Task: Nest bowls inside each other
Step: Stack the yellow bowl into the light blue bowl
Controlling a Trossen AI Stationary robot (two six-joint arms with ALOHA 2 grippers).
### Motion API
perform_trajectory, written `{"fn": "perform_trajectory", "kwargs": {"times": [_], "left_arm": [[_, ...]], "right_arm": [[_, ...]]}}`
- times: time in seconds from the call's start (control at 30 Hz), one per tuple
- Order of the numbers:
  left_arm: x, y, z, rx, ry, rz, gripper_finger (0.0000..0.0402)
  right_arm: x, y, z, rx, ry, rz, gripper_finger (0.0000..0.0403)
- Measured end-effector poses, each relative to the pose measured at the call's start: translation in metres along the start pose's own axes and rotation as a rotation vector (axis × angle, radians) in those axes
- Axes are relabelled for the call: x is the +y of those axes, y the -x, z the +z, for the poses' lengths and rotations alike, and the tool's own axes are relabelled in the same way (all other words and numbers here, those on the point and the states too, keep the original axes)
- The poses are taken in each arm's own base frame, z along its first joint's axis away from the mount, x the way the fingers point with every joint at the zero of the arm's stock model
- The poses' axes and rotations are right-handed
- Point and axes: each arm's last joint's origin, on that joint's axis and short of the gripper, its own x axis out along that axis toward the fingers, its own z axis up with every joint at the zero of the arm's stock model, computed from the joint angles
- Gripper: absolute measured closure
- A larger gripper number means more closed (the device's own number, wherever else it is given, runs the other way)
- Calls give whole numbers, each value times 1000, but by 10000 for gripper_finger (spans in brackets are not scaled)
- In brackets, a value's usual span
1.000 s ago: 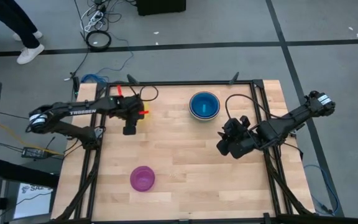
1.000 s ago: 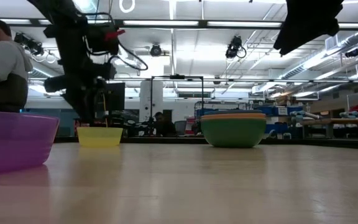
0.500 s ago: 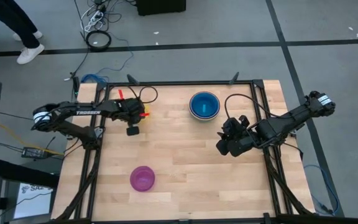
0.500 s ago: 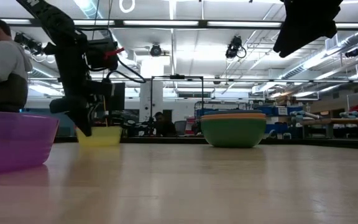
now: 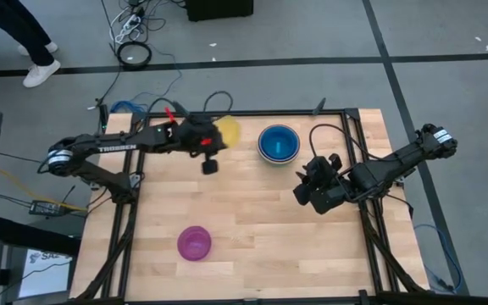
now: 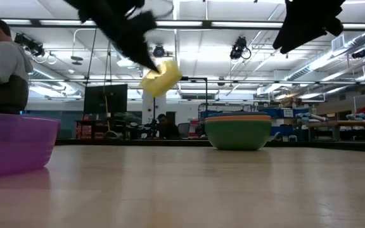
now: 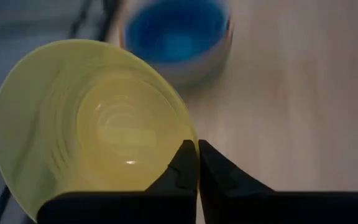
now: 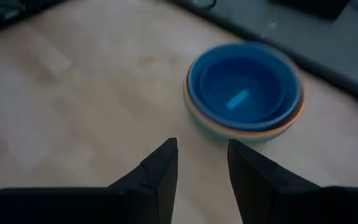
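Note:
A small yellow bowl hangs in the air over the table's far middle, with my left gripper shut on it. Just to its right, a stack of larger bowls with a blue one on top rests on the table, green at the bottom. A purple bowl sits alone near the front edge. My right gripper hovers open at the right, in front of the stack, with nothing between its fingers. My left gripper pinches the yellow bowl's rim between its two fingers, one finger over the bowl's wall and the other beside it. The fingers come slanting down from the table's left. The bowl is lifted clear of the table and hangs tilted.
A black frame runs round the wooden tabletop. Bare wood lies between the purple bowl and the stack. A person stands beyond the table on the left in the low view; legs show on the floor at the far left.
My left gripper has taken hold of the yellow bowl at the far left, then risen and swung toward the table's right, toward the stack. The bowl has come off the table and now hangs tipped in the air. My right arm has kept still.

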Motion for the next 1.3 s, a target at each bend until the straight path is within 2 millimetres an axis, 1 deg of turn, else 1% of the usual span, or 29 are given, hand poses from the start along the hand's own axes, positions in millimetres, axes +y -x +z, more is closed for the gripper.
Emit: {"fn": "perform_trajectory", "kwargs": {"times": [0.07,0.13,0.23,0.4,0.47,0.6,0.73,0.8,0.87,1.1,1.3], "left_arm": [[0,-1,23,-83,-12,7,399],[-4,-10,38,-105,-31,-4,399],[-10,-36,54,-89,-65,-23,399],[-12,-90,69,-10,-80,-37,399],[-12,-108,75,22,-89,-44,399],[-16,-138,83,67,-145,-64,399],[-17,-160,90,80,-150,-74,397],[-17,-168,91,86,-151,-75,387],[-18,-171,93,82,-148,-72,371],[-22,-168,100,47,-144,-73,318],[-25,-165,100,70,-123,-82,294]], "right_arm": [[0,1,1,-44,2,-18,275],[0,1,1,-66,3,-28,277],[-1,1,2,-81,8,-37,278],[-1,1,2,-87,14,-41,278],[-1,2,1,-83,21,-41,278],[-1,3,0,-82,26,-34,278],[0,4,-1,-82,22,-27,278],[0,4,-1,-80,20,-24,278],[1,5,-2,-68,18,-17,278],[1,5,-2,-59,7,-10,278],[1,5,-2,-55,5,-8,278]]}}
